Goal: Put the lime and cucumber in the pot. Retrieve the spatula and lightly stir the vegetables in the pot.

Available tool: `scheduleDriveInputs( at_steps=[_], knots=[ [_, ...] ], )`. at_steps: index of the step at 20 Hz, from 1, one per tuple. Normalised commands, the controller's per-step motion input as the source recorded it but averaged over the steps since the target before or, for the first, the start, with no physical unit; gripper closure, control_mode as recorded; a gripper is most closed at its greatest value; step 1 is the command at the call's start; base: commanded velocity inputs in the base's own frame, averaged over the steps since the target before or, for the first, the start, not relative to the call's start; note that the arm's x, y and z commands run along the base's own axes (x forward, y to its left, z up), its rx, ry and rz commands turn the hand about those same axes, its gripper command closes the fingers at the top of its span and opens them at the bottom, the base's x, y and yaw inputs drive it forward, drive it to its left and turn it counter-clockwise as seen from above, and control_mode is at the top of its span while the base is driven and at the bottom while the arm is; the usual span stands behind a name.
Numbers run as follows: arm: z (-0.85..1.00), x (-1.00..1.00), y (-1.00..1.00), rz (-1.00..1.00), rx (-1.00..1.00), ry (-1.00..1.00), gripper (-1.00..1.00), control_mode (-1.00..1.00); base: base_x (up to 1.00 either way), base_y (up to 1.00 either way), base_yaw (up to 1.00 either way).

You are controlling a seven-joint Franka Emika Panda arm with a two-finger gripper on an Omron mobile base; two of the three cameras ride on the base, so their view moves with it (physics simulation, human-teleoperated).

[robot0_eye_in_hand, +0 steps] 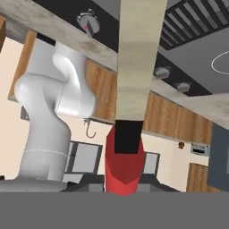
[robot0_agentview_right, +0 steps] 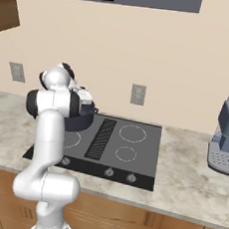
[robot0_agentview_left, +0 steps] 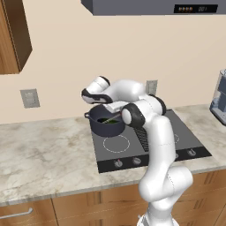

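One pot [robot0_agentview_left: 106, 125] for you, on the cooktop's [robot0_agentview_left: 185, 141] back-left burner near the surface's [robot0_agentview_left: 39, 159] rear edge. One spatula [robot0_eye_in_hand: 125, 165], red handle clamped in the closed claw [robot0_agentview_left: 110, 107] over the pot. Green inside the pot, too small to identify. Arm hides most of the pot from the right.

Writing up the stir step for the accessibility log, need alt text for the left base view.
A white robot arm reaches back over a dark pot on the rear left burner of a black cooktop, its hand hanging over the pot's rim. Something dark green lies inside the pot. A marble-look counter runs either side, wood cabinets below, a range hood above.
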Motion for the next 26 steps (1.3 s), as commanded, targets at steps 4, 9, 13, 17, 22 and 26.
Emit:
scheduleDriveInputs(
  at_steps=[4,9,13,17,22,26],
  knots=[
    [0.00,0.05,-0.46,-0.03,0.00,0.05,1.00,-1.00,0.00,0.00,0.00],
    [-0.10,0.67,-0.04,-0.04,-0.01,0.05,1.00,-1.00,0.00,0.00,0.00],
    [-0.27,0.84,0.00,-0.08,-0.06,0.07,1.00,-1.00,0.00,0.00,0.00],
    [-0.20,0.32,0.00,-0.07,-0.04,0.17,1.00,-1.00,0.00,0.00,0.00],
    [-0.09,-0.03,0.00,0.00,-0.02,0.17,1.00,-1.00,0.00,0.00,0.00],
    [0.26,-0.08,0.01,0.00,0.00,0.00,1.00,-1.00,0.00,0.00,0.00]
  ],
)
